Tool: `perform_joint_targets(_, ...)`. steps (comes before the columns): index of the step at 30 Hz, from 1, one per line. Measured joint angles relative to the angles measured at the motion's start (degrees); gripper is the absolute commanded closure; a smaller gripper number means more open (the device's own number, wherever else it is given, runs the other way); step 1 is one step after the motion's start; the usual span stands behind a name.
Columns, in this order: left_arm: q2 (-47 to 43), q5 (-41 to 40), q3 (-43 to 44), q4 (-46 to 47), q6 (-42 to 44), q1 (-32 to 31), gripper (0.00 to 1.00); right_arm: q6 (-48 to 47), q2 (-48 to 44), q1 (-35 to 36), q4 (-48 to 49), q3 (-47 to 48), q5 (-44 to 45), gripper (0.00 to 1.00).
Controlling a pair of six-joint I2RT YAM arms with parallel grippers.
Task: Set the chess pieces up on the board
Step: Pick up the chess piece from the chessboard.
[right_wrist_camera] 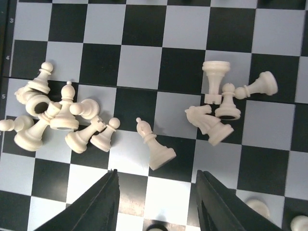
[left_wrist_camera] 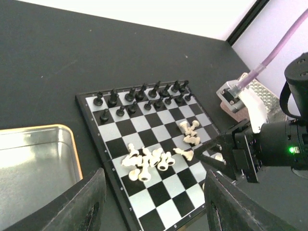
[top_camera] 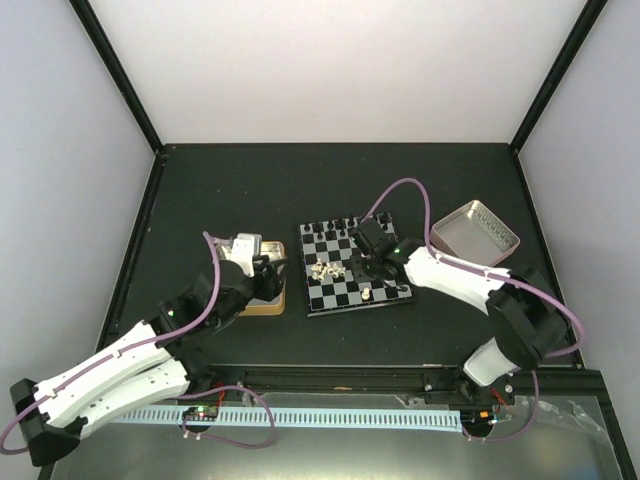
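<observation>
Chess pieces in cream lie tipped over near the middle of the board, in a heap on its left half and a smaller cluster to the right. A lone cream bishop lies on its side between the two groups. The black pieces stand upright in two rows along the far edge; their exact count is hard to tell from here. The board sits mid-table, between a gold-rimmed tin tray on its left and a pink-sided tray further off to the right.

The right gripper hangs low over the board's near half, jaws spread wide and holding nothing, with the fallen bishop just ahead of the gap between its fingers. The left gripper is beside the board's left edge, above the tin tray, its jaws likewise wide apart and empty.
</observation>
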Motion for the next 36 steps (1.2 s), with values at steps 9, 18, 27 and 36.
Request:
perform_joint_targets(9, -0.31, -0.24, -1.01, -1.49, -0.04, 0.17, 0.43, -1.84, 5.9, -0.17, -1.05, 2.84, -1.27, 0.65)
perform_joint_targets(18, 0.66, -0.39, -1.03, -1.42, -0.02, 0.42, 0.43, -3.65, 9.4, -0.2, -1.86, 4.46, -1.44, 0.65)
perform_joint_targets(27, 1.33, -0.39, -1.11, -1.38, -0.02, 0.55, 0.42, -5.53, 12.02, -0.2, -2.32, 5.64, -1.22, 0.75)
perform_joint_targets(36, 1.57, 0.74, -1.11, -1.27, -0.17, 1.25, 0.4, -8.04, 12.11, -0.2, -0.81, 5.57, -1.29, 0.8)
